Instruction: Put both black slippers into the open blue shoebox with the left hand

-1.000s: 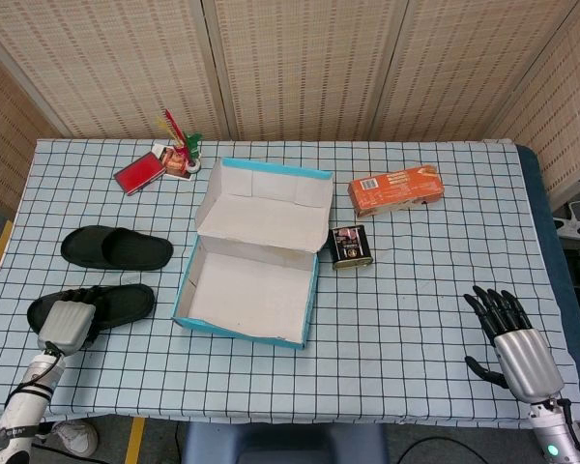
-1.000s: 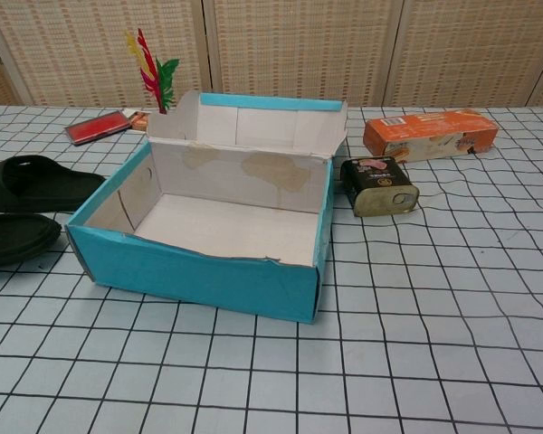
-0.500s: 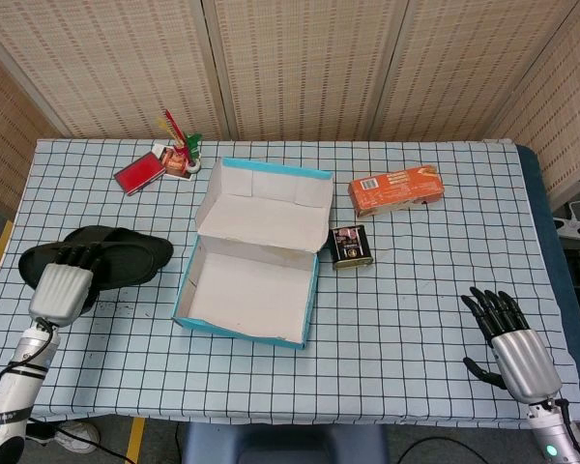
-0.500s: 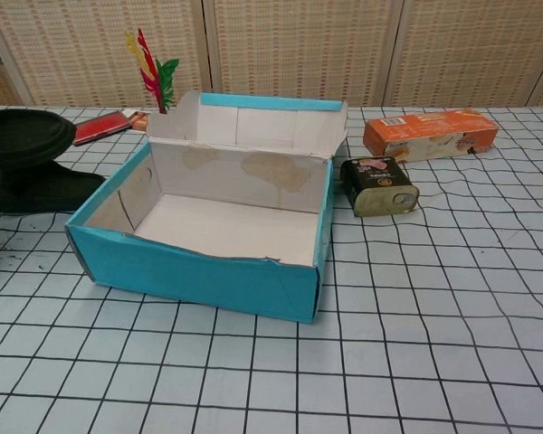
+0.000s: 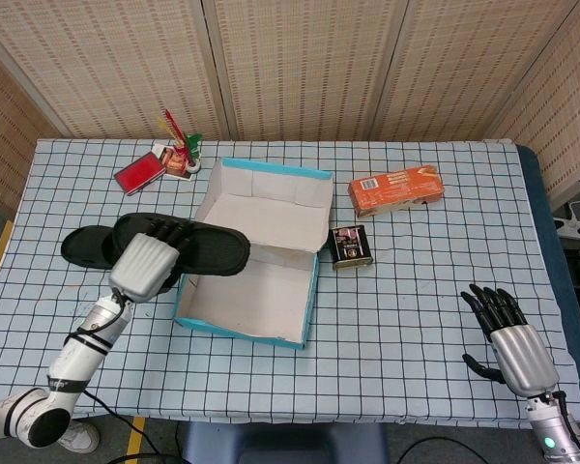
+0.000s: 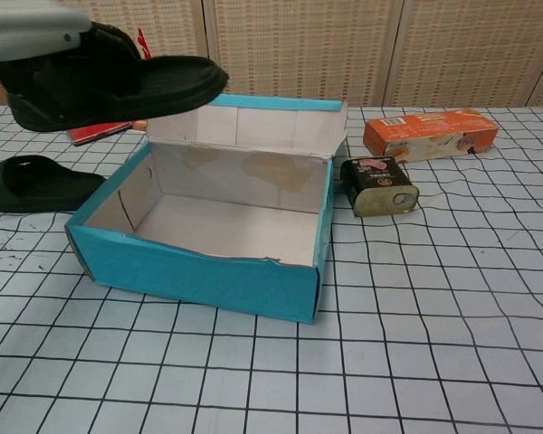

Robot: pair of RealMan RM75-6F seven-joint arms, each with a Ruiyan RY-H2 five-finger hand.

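since half a second ago our left hand (image 5: 145, 266) has carried its slipper (image 5: 198, 246) up off the table and rightward, from beside the other slipper to a spot in the air over the left wall of the blue shoebox (image 5: 234, 333). our fingers are curled around the slipper's middle, holding it firmly, its toe end reaching out over the box's open inside. in the chest view the held slipper (image 6: 136, 81) hangs above the box's left side, clear of the rim.

the second black slipper (image 5: 82, 245) lies flat on the table (image 5: 416, 300) just left of the box, partly hidden behind our hand and the lifted slipper. our right hand (image 5: 512, 338) hovers near the table's front right edge, fingers spread and holding nothing.

left of the box's raised lid sit a red case (image 5: 139, 173) and a small holder with coloured feathers (image 5: 179, 145). right of the box stand a dark tin (image 5: 349, 246) and an orange carton (image 5: 394, 189), well clear of the hand's side.
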